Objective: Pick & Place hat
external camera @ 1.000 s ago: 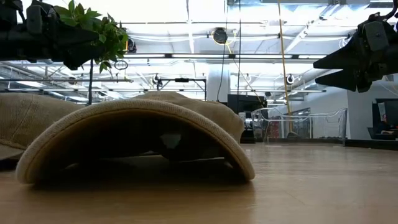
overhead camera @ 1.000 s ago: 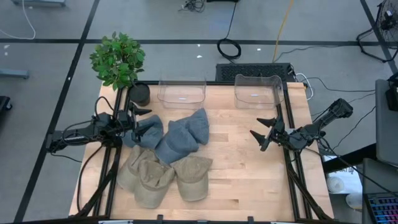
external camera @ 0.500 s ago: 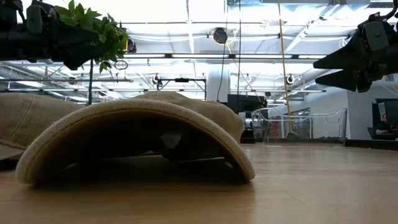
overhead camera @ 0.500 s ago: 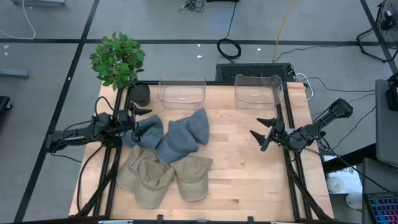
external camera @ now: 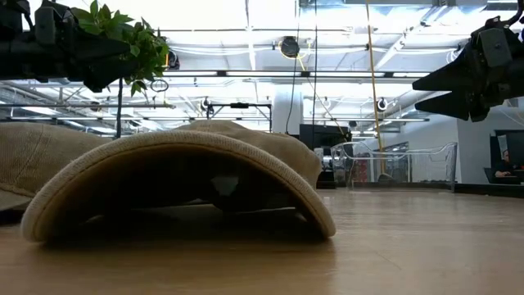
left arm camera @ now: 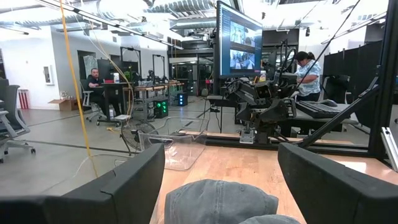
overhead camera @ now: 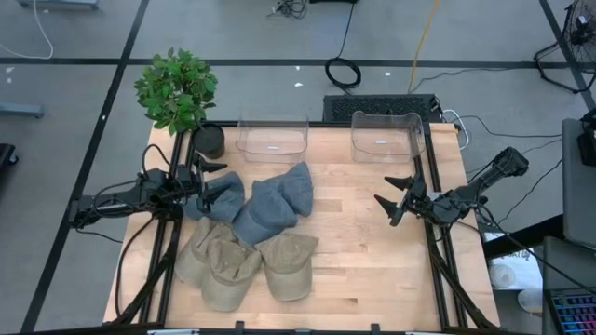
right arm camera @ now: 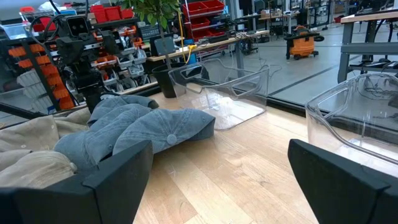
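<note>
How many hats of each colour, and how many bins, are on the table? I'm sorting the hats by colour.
Blue-grey hats: 3
Tan hats: 3
Clear bins: 2
Total: 8

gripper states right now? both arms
Left gripper: jaws open, holding nothing, over the blue hats.
Right gripper: jaws open, holding nothing, above bare table.
</note>
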